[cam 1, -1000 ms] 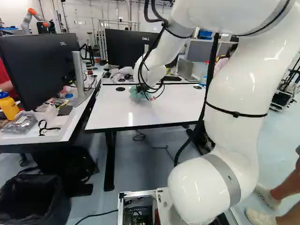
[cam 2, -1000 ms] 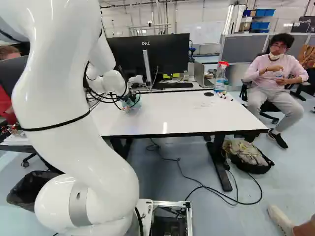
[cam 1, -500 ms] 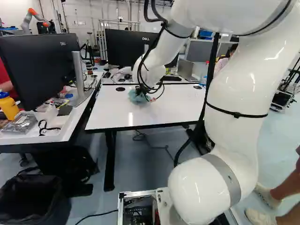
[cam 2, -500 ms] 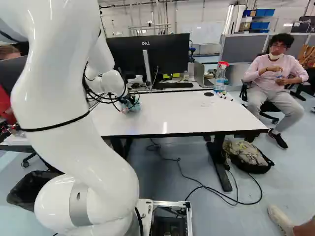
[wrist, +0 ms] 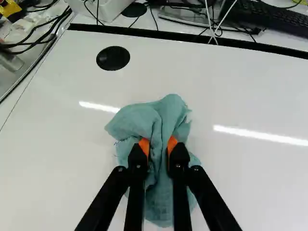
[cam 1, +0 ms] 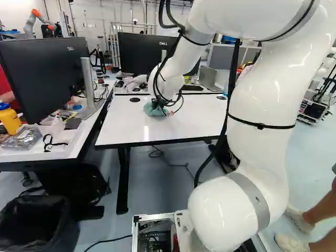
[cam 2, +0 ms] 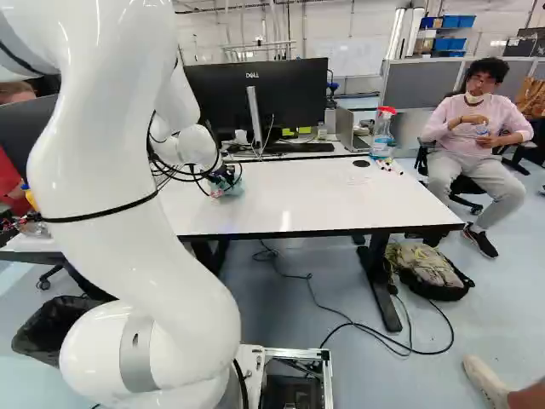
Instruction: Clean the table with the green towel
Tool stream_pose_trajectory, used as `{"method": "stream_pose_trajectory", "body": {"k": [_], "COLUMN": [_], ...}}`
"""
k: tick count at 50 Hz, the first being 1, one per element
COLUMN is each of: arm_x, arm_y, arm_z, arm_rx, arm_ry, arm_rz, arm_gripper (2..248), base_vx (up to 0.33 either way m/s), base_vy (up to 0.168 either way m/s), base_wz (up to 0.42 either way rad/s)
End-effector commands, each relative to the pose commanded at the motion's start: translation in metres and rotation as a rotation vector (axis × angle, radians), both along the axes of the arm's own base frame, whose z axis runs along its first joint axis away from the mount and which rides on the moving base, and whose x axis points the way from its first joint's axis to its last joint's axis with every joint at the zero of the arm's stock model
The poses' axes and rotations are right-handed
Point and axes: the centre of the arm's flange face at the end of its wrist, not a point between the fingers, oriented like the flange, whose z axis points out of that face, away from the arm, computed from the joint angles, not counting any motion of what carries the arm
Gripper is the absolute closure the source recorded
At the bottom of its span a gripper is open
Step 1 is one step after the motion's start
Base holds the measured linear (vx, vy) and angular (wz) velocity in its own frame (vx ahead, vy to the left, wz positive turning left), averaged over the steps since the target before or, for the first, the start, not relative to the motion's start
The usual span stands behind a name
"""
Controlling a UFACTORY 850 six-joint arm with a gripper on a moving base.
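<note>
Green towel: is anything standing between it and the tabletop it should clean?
Nothing visible does: the gripper is shut on the green towel, right over the white table. Marker pens lie off toward its far corner, rightward in the right base view.

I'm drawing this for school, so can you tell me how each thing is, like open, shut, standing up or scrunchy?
End effector, shut on the towel
Green towel, scrunched, pinched
Spray bottle, standing
Marker pens, lying down
Laptop, looks open
Yellow bottle, standing, lid on
Bin, open on top
Middle monitor, back to us; on or off, can't tell
</note>
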Motion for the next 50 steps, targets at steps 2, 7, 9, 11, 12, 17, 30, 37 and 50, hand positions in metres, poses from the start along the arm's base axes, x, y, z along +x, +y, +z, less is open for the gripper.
{"method": "stream_pose_trajectory", "body": {"k": [2, 7, 9, 11, 12, 17, 30, 37, 50], "arm_x": [-0.0001, -0.0006, -0.0009, -0.0013, -0.0015, -0.0025, -0.0027, -0.0027, 0.0009], "arm_y": [0.0000, -0.0001, -0.0002, -0.0003, -0.0003, -0.0006, -0.0006, -0.0006, -0.0005], "arm_z": [-0.0001, -0.0006, -0.0009, -0.0012, -0.0014, -0.0022, -0.0024, -0.0024, -0.0026], "arm_rx": [0.000, -0.002, -0.003, -0.004, -0.005, -0.008, -0.009, -0.009, -0.009], "arm_ry": [0.001, 0.009, 0.014, 0.019, 0.022, 0.037, 0.040, 0.040, 0.039], "arm_rz": [0.000, 0.000, 0.000, 0.000, 0.000, 0.000, 0.000, 0.000, -0.001], "arm_gripper": [191, 191, 191, 191, 191, 191, 191, 191, 191], "base_vx": [0.000, 0.000, 0.000, 0.000, 0.000, 0.000, 0.000, 0.000, 0.000], "base_vy": [0.000, 0.000, 0.000, 0.000, 0.000, 0.000, 0.000, 0.000, 0.000], "base_wz": [0.000, 0.000, 0.000, 0.000, 0.000, 0.000, 0.000, 0.000, 0.000]}}
